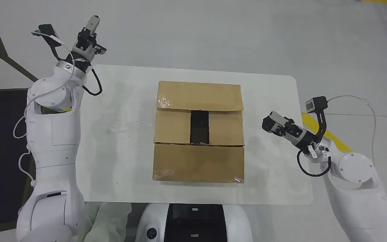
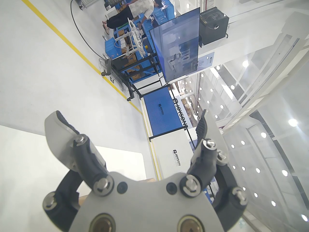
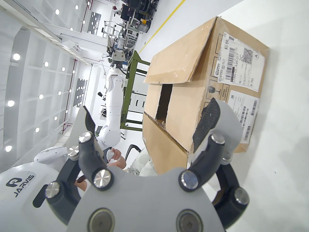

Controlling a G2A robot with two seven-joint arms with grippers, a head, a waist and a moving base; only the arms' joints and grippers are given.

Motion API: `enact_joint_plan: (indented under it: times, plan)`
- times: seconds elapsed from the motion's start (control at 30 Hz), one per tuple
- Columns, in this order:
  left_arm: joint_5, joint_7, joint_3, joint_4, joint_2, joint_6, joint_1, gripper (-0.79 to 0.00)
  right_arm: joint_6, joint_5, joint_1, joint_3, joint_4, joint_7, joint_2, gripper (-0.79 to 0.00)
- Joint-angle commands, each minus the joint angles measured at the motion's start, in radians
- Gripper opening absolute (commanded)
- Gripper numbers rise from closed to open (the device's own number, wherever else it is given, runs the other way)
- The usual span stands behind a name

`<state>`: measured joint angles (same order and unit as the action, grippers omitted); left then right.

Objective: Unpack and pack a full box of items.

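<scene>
My right pincer (image 3: 149, 109), spread and empty, faces the cardboard box (image 3: 176, 102) just ahead, likely to lift its flaps (image 3: 178, 59); my left pincer (image 2: 130, 116), also spread, hangs well off.

light: bright — ceiling lamps (image 2: 292, 122) | shadows: soft | wrist views: edges bowed

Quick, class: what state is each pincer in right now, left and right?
Left pincer: open, holding nothing.
Right pincer: open, holding nothing, not touching the box.
</scene>
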<state>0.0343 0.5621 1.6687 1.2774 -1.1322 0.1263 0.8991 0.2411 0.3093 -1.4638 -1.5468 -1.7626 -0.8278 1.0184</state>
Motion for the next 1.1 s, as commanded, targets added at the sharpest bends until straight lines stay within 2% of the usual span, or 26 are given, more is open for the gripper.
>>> enact_joint_plan:
  times: [0.0, 0.17, 0.33, 0.47, 0.6, 0.87, 1.07]
  plan:
    - [0.038, 0.055, 0.0, -0.002, 0.002, -0.012, 0.007, 0.0, 0.0, 0.0, 0.0, 0.0, 0.0, 0.0, 0.0, 0.0]
    - [0.111, 0.206, 0.019, 0.017, 0.013, 0.009, 0.038, 0.0, 0.0, 0.0, 0.0, 0.0, 0.0, 0.0, 0.0, 0.0]
    - [0.258, 0.393, 0.03, 0.057, 0.02, 0.019, 0.091, 0.0, 0.0, 0.0, 0.0, 0.0, 0.0, 0.0, 0.0, 0.0]
    - [0.325, 0.508, 0.024, 0.088, 0.025, 0.071, 0.138, 0.0, 0.0, 0.0, 0.0, 0.0, 0.0, 0.0, 0.0, 0.0]
    - [0.373, 0.605, 0.009, 0.103, 0.029, 0.087, 0.163, 0.0, 0.0, 0.0, 0.0, 0.0, 0.0, 0.0, 0.0, 0.0]
    - [0.452, 0.773, -0.029, 0.116, 0.038, 0.091, 0.192, 0.0, 0.0, 0.0, 0.0, 0.0, 0.0, 0.0, 0.0, 0.0]
    - [0.47, 0.785, -0.033, 0.117, 0.039, 0.09, 0.195, 0.0, 0.0, 0.0, 0.0, 0.0, 0.0, 0.0, 0.0, 0.0]
